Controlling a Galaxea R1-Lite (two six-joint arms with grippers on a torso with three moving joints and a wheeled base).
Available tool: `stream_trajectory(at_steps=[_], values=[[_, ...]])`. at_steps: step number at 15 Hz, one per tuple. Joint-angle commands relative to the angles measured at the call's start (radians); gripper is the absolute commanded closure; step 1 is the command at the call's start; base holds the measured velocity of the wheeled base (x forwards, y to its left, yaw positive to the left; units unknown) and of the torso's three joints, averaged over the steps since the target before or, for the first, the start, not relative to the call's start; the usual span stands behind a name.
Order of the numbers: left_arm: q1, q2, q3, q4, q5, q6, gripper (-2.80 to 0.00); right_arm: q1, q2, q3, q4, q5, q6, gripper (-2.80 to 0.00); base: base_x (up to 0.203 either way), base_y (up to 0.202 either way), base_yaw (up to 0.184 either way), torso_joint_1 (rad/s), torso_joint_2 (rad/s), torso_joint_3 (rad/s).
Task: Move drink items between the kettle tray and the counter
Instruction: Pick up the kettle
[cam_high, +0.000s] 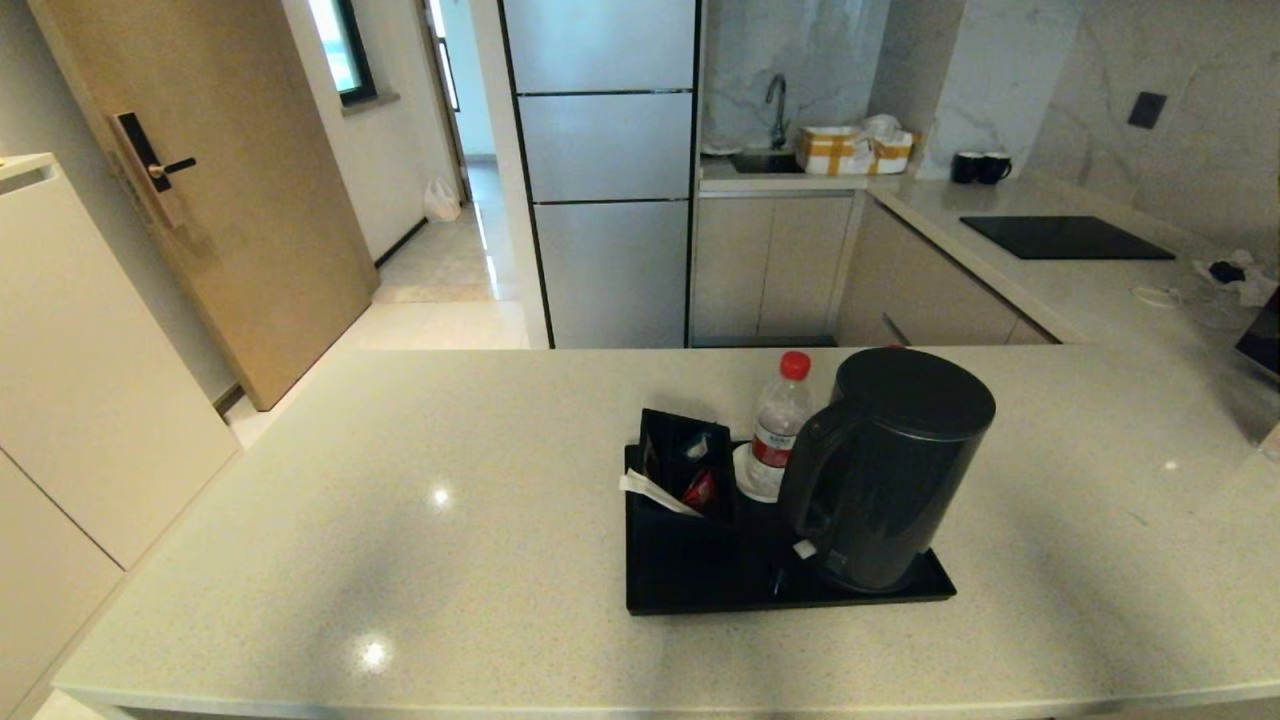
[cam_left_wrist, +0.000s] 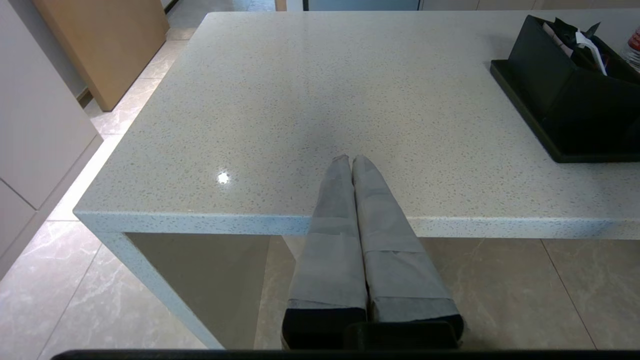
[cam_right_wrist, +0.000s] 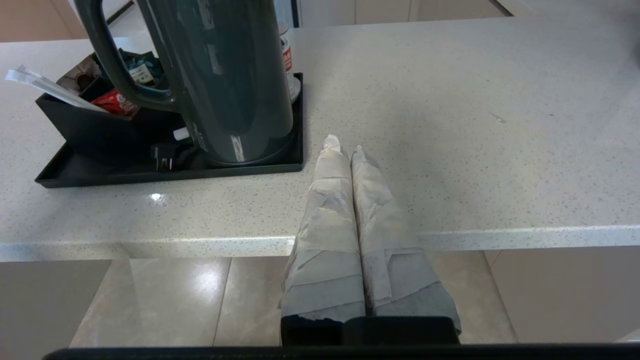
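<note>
Wooden door (cam_high: 215, 190), steel fridge (cam_high: 605, 170), perhaps marble walls (cam_high: 1090, 80).

Counter (cam_high: 400, 480): speckled stone, glossy. Kettle (cam_high: 890, 470): smooth, satin dark grey. Bottle (cam_high: 778, 428): clear plastic. Tray (cam_high: 700, 580): matt black.

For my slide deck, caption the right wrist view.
Shut right gripper poised near the kettle on its tray.

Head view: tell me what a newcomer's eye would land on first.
The tall dark grey kettle stands out first, upright at the right end of the black tray on the pale speckled counter. Just behind it stands a clear water bottle with a red cap, next to a black box of sachets on the tray's left half. Neither arm shows in this view.
</note>
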Motion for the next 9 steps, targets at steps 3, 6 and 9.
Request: stream_trajectory(at_steps=[3,6,9], values=[[0.0,0.0,0.0,0.0,0.001,0.0,0.0,0.0,0.002,0.0,0.0,0.0,0.0,0.0,0.0,0.0,0.0,0.0,0.0,0.0],[0.0,0.0,0.0,0.0,0.001,0.0,0.0,0.0,0.002,0.0,0.0,0.0,-0.001,0.0,0.0,0.0,0.0,0.0,0.0,0.0],[0.0,0.0,0.0,0.0,0.001,0.0,0.0,-0.001,0.0,-0.002,-0.001,0.002,-0.003,0.0,0.0,0.0,0.0,0.0,0.0,0.0]])
